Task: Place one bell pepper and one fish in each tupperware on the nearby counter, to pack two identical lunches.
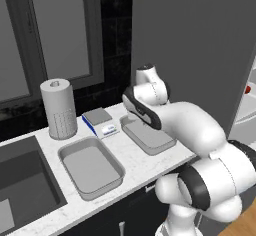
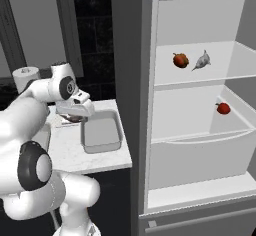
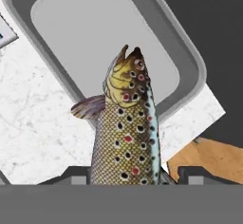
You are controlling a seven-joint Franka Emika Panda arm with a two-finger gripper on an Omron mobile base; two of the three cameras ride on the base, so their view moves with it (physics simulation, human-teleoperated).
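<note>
Between hand fingers, fish tail hidden.

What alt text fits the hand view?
A spotted brown fish is held in the gripper, head pointing out over a grey tupperware on the white marbled counter. The tupperware looks unfilled where visible; wood floor shows beyond the counter edge.

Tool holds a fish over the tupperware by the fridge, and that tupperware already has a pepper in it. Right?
Not quite. The tool does hold the fish over that tupperware, but the tupperware is empty, as the hand view shows.
</note>
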